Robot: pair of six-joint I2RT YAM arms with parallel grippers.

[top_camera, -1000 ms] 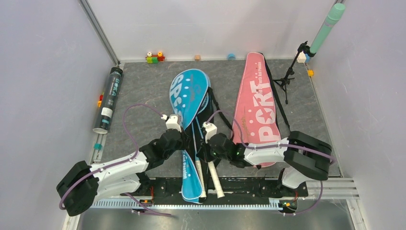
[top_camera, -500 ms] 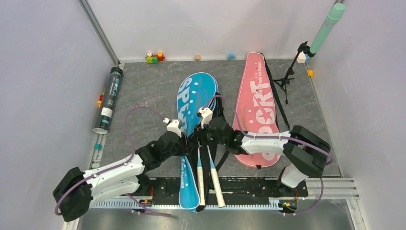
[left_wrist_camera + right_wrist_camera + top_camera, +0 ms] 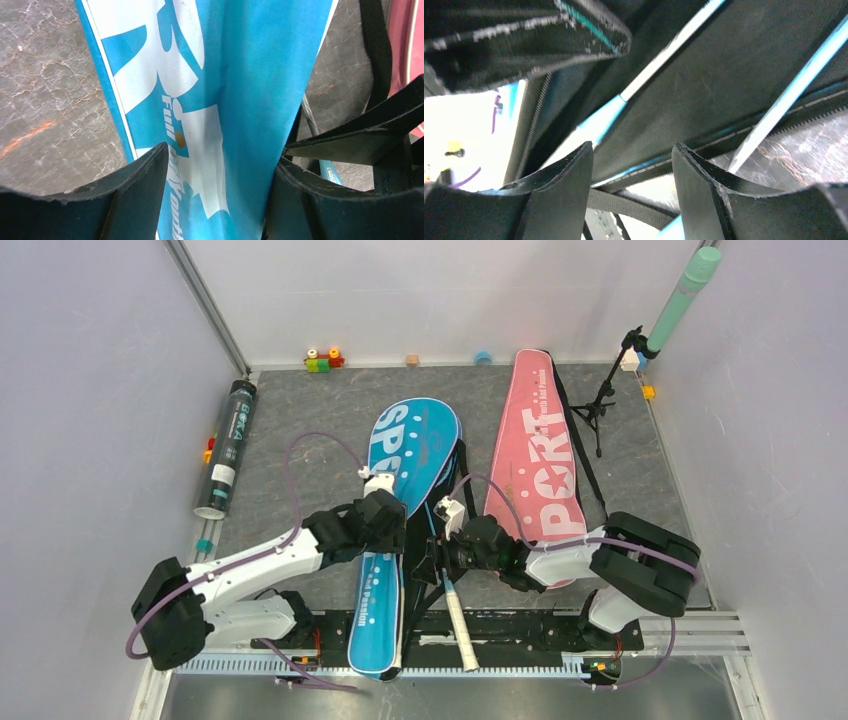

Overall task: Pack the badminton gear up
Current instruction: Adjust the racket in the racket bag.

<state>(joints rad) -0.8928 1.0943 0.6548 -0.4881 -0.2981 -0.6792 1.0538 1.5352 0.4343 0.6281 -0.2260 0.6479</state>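
Blue SPORT bag (image 3: pixel 415 440) shifted left — 1 white racket handle (image 3: pixel 462 635) showing | left hand (image 3: pixel 220 160) spread | right hand (image 3: pixel 631 150) spread

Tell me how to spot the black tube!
Look at the grey table and go to its left edge. A dark tube lies there, pointing away from the robot, well left of the blue bag. It is round and black with a white label, while the bag is flat and bright.

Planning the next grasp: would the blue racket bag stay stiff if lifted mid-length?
Probably not: the blue racket bag creases like thin fabric in the left wrist view, so its long ends would likely droop. Pushed, it may bunch rather than slide.
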